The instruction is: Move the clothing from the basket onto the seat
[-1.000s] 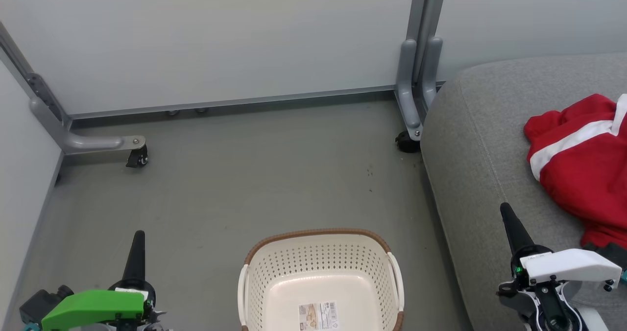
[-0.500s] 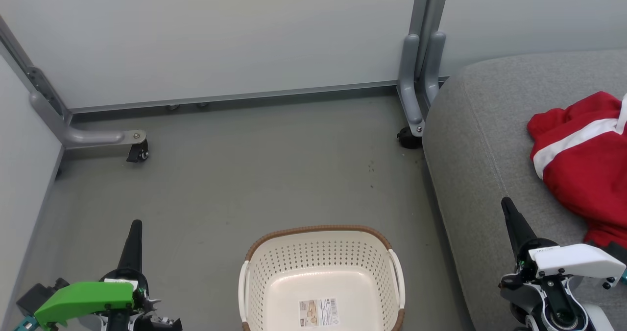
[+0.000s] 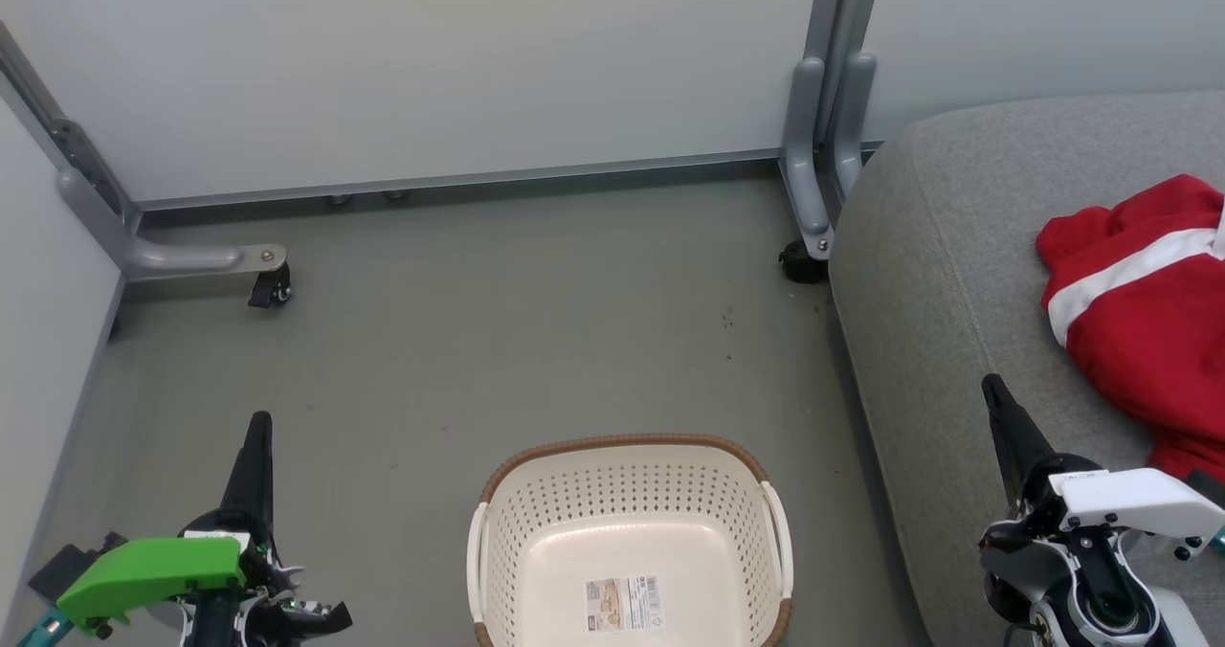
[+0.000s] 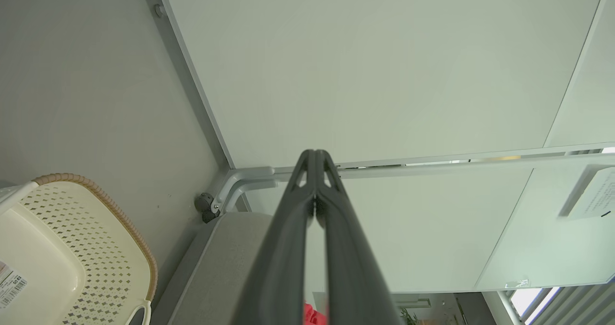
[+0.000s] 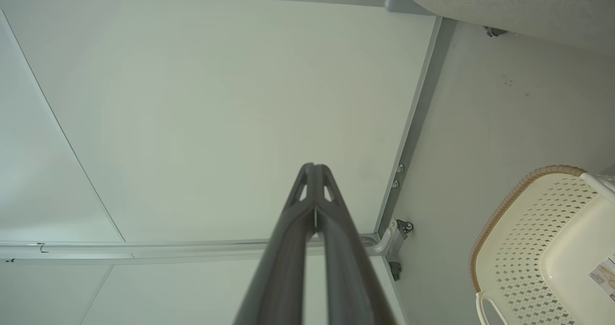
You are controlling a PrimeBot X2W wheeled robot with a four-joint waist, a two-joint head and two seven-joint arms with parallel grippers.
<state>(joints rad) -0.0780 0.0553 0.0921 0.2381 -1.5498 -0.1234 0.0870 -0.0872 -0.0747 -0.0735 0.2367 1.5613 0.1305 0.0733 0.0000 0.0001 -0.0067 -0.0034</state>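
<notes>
In the head view we see the basket (image 3: 622, 442) on the floor (image 3: 478, 341), and the clothing (image 3: 1139, 331) lying on the seat (image 3: 938, 274). Our left claw (image 3: 258, 424) and right claw (image 3: 990, 385) are pressed shut, empty. In the left wrist view, the fingers meet tip to tip. The right wrist view shows the same, with the basket at lower right.

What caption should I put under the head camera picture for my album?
Empty cream laundry basket on the floor; red-and-white clothing lies on the grey seat.
</notes>
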